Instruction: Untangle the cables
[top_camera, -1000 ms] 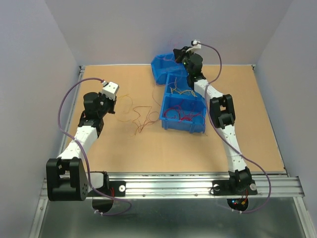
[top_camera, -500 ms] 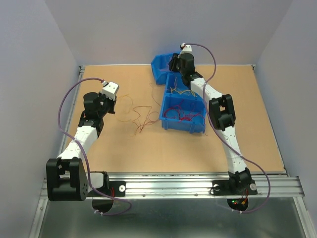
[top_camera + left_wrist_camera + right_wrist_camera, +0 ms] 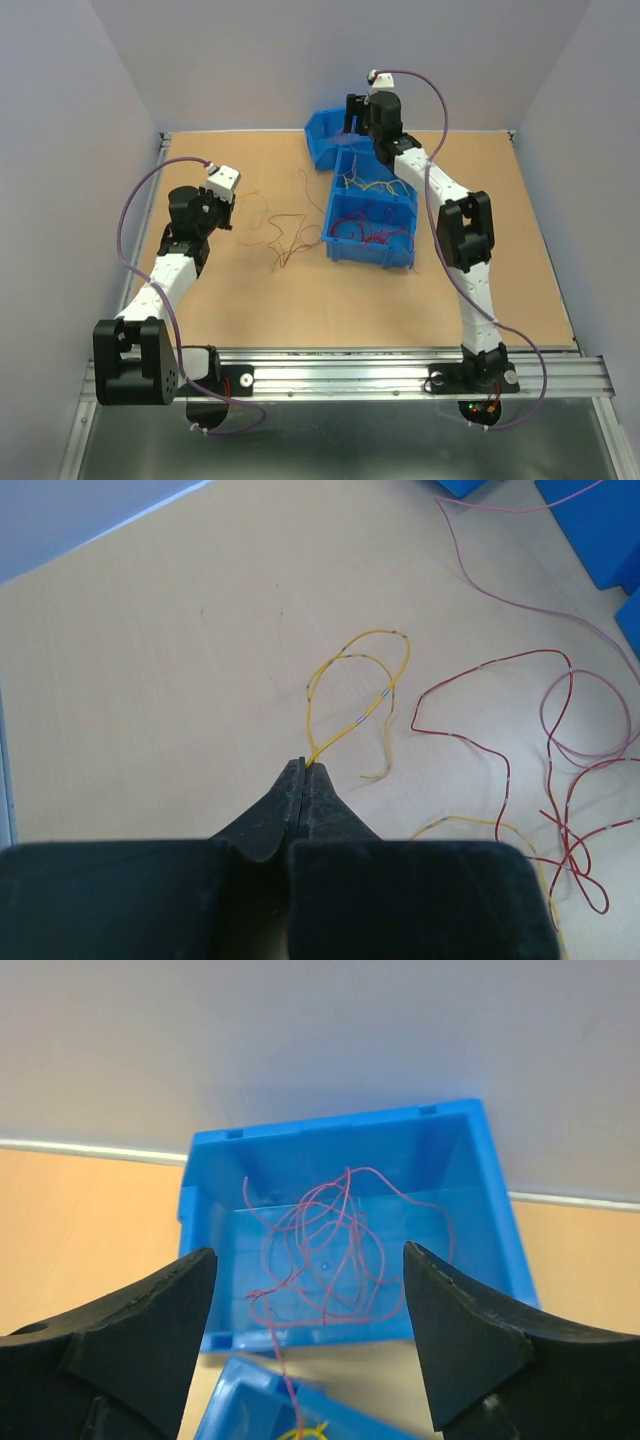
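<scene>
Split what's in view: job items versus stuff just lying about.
Job: yellow cable pinched in left end effector; red cables loose beside it; pink cables in far blue bin.
Lying about: far blue bin, near blue bin, purple arm cord.

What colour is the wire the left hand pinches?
The wire in the left hand is yellow with tiny silvery bands; the left wrist view shows it best.

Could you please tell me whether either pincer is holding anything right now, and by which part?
The left pincer pinches a yellow cable where its loop's two strands meet. The right pincer is open, holding nothing.
</scene>
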